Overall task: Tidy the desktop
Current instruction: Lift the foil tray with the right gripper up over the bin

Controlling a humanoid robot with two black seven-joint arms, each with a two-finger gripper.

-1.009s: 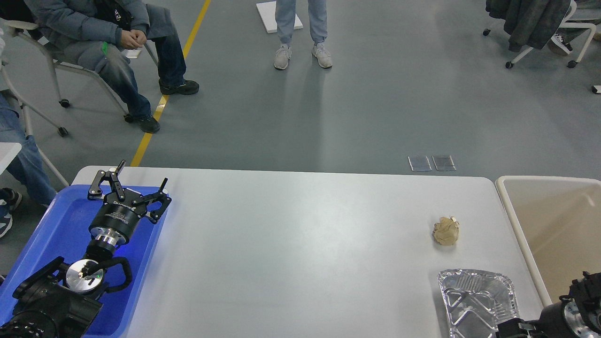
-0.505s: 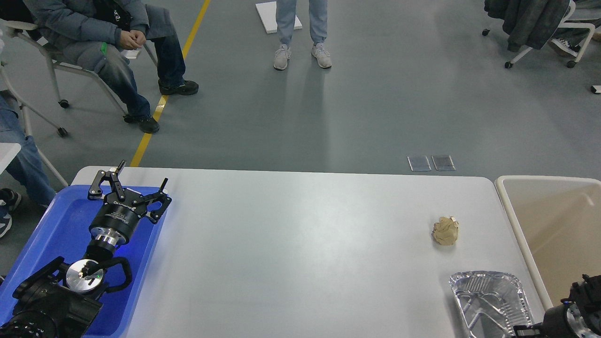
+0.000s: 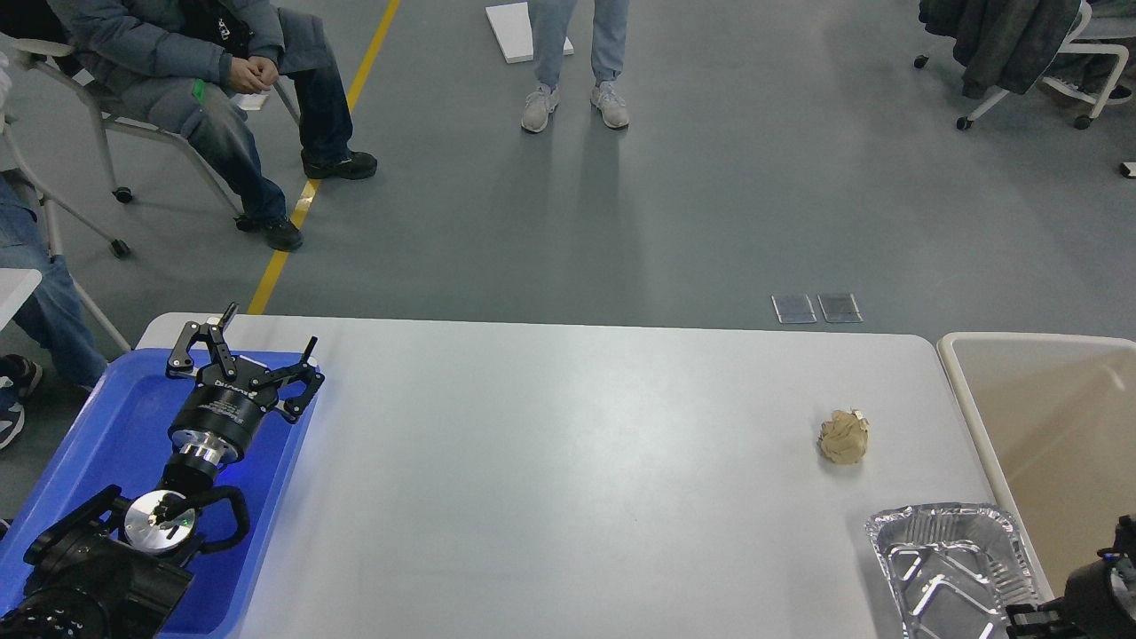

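Observation:
The white-grey desktop (image 3: 568, 479) fills the lower view. A crumpled brown paper ball (image 3: 843, 437) lies on it at the right. A silver foil tray (image 3: 954, 564) is at the desktop's near right corner, its right side reaching over the edge. My right gripper (image 3: 1021, 618) shows only as a dark part at the foil tray's right edge, at the bottom of the view, and seems shut on it. My left gripper (image 3: 271, 326) is open and empty above the far end of a blue tray (image 3: 106, 426).
A beige bin (image 3: 1056, 417) stands right of the desktop. The blue tray sits on the desktop's left edge. People sit at the far left and one stands beyond the table. A wheeled chair is at the far right.
The foil tray has moved right together with my right arm, from inside the desktop to its right edge by the bin. The left arm and the paper ball have not moved.

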